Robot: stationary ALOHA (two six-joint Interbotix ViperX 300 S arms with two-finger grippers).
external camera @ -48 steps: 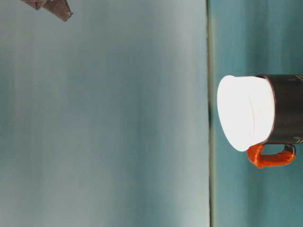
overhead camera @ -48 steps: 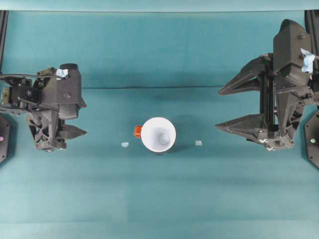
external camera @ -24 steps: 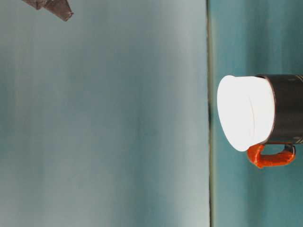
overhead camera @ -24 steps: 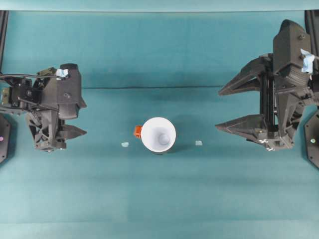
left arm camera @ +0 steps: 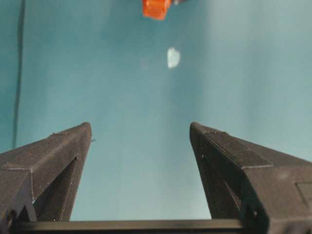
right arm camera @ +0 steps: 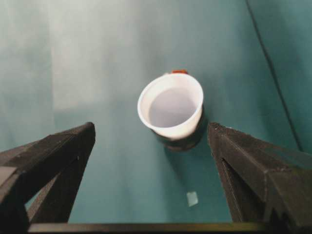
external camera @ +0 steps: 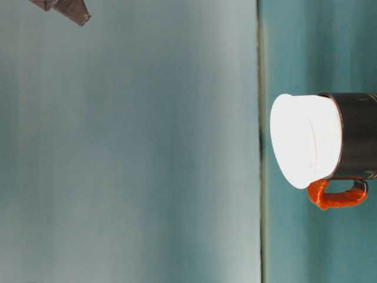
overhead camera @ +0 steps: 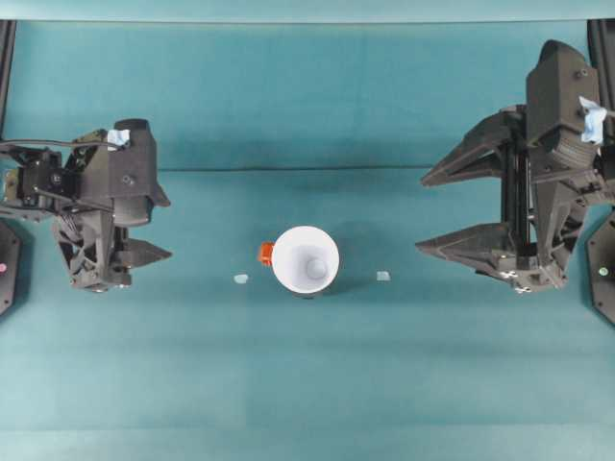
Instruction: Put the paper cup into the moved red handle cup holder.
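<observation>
The white paper cup point(overhead camera: 306, 261) sits upright inside the black red handle cup holder point(external camera: 357, 144) at the table's middle. The holder's orange handle point(overhead camera: 265, 253) points toward the left arm. From table level, the cup point(external camera: 306, 141) rises above the holder's rim, with the handle point(external camera: 337, 198) at the side. My left gripper point(overhead camera: 163, 228) is open and far to the left of the cup. My right gripper point(overhead camera: 421, 213) is open wide, off to the cup's right and apart from it. In the right wrist view the cup point(right arm camera: 170, 105) lies ahead between the open fingers point(right arm camera: 58, 151). The left wrist view catches the handle point(left arm camera: 156, 8) at its top edge.
Two small pale scraps lie on the teal cloth, one left of the holder point(overhead camera: 240, 279) and one right of it point(overhead camera: 383, 276). A seam point(overhead camera: 288, 170) runs across the cloth behind the cup. Arm bases stand at both table ends.
The left gripper has edged very slightly to the right. The cup, the holder and the right gripper have not moved.
</observation>
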